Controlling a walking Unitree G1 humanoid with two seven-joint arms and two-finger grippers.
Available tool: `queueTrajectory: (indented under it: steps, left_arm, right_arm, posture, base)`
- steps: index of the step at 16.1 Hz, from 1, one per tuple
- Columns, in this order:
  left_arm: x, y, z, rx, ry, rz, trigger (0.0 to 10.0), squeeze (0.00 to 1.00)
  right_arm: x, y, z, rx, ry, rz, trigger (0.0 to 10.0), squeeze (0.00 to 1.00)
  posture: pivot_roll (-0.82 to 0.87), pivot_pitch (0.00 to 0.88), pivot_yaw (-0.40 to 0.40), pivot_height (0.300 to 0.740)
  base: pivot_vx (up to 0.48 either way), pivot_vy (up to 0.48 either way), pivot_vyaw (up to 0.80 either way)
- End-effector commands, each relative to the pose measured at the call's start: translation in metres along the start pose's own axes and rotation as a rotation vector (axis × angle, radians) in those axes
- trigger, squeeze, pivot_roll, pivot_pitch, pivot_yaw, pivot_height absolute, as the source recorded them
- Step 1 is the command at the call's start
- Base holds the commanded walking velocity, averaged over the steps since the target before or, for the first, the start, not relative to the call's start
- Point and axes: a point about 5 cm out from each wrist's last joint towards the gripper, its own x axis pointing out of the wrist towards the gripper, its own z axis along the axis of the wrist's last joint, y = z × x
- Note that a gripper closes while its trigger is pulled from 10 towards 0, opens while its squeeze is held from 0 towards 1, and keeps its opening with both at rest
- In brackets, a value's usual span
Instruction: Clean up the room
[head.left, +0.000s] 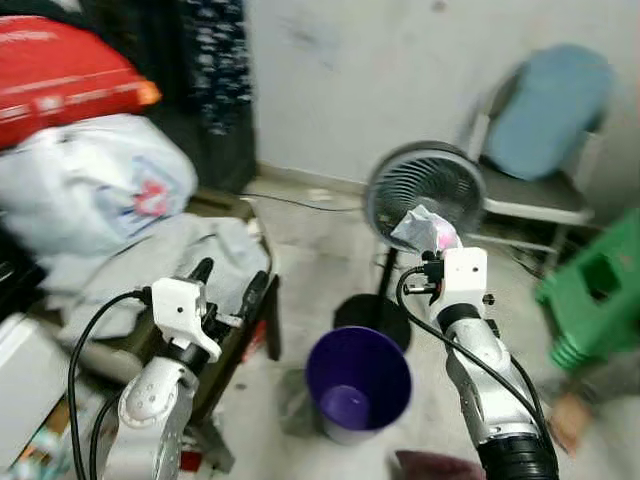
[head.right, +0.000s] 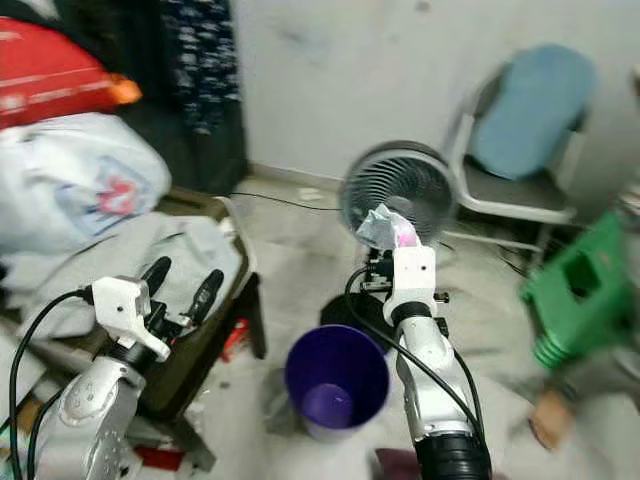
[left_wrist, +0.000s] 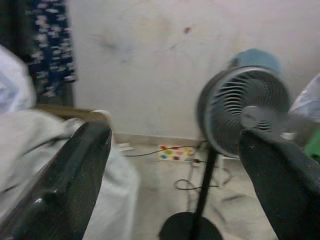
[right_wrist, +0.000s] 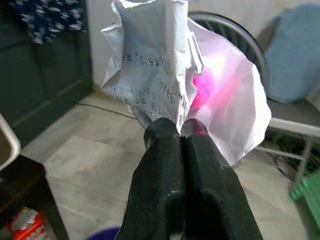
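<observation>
My right gripper (right_wrist: 179, 131) is shut on a crumpled white paper wrapper (right_wrist: 165, 70) with pink inside. It holds the wrapper (head.left: 425, 230) up in front of the standing fan (head.left: 425, 190), to the right of and above a purple waste bin (head.left: 358, 382) on the floor. The bin stands upright with its mouth open. My left gripper (head.left: 232, 283) is raised at the left with its fingers (left_wrist: 65, 185) spread wide and nothing between them.
Piled bags and grey cloth (head.left: 95, 190) lie on a low dark table (head.left: 255, 320) at the left. A chair with a blue cushion (head.left: 545, 115) stands by the wall. A green plastic stool (head.left: 600, 290) is at the right. A power strip (left_wrist: 172, 152) and cords lie by the fan.
</observation>
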Motion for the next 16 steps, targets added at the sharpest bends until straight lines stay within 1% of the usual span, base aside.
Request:
queueTrajectory:
  steps: [1,3,5,7,8,10,11,14,15,16]
  left_arm:
    - [-0.006,-0.005,-0.001,-0.017,0.013,-0.047,10.0,0.0]
    - [-0.008,-0.004,-0.002,0.013,0.035,-0.067,10.0,0.0]
    - [-0.002,-0.008,-0.002,0.012,0.05,-0.123,10.0,0.0]
    - [0.003,-0.011,0.001,0.003,0.044,-0.155,10.0,0.0]
    - [0.005,-0.013,0.0,0.017,0.047,-0.186,10.0,0.0]
    - [0.009,-0.016,0.004,0.042,0.036,-0.214,10.0,0.0]
    - [0.01,-0.019,0.005,0.043,0.033,-0.225,10.0,0.0]
    - [0.006,-0.026,0.004,0.073,0.048,-0.276,10.0,0.0]
    - [0.004,-0.026,0.004,0.071,0.05,-0.27,10.0,0.0]
    - [0.004,-0.026,-0.001,0.083,0.085,-0.242,10.0,0.0]
  right_arm:
    - [-0.001,0.002,0.003,0.012,-0.001,-0.006,10.0,0.0]
    - [-0.006,0.003,0.004,0.011,-0.012,-0.007,10.0,0.0]
    - [-0.011,0.003,-0.004,0.02,0.016,-0.024,10.0,0.0]
    - [-0.007,0.006,-0.003,0.032,0.016,-0.03,10.0,0.0]
    - [-0.002,0.012,-0.001,0.053,0.023,-0.032,10.0,0.0]
    - [0.003,0.018,0.003,0.049,0.005,-0.016,10.0,0.0]
    - [0.004,0.022,0.003,0.054,0.003,0.005,10.0,0.0]
    - [0.007,0.022,0.002,0.048,0.008,0.006,10.0,0.0]
    - [0.007,0.022,0.001,0.047,0.008,0.004,10.0,0.0]
    - [0.008,0.023,0.001,0.045,0.009,0.004,10.0,0.0]
  posture:
    - [0.06,0.0,-0.046,0.74]
    - [0.05,0.0,-0.036,0.74]
    - [0.04,0.028,-0.015,0.74]
    - [0.03,0.029,-0.008,0.74]
    - [0.03,0.024,-0.008,0.74]
    - [0.04,0.024,-0.009,0.74]
    - [0.05,0.024,-0.01,0.74]
    - [0.05,0.031,-0.012,0.74]
    - [0.05,0.035,-0.011,0.74]
    - [0.05,0.04,-0.012,0.74]
  base:
    - [0.0,0.0,-0.8]
    - [0.0,0.0,-0.2]
    - [0.0,0.0,0.0]
    - [0.0,0.0,0.0]
    - [0.0,0.0,-0.8]
    - [0.0,0.0,-0.8]
    - [0.0,0.0,0.0]
    - [0.0,0.0,0.0]
    - [0.0,0.0,0.0]
    - [0.0,0.0,0.0]
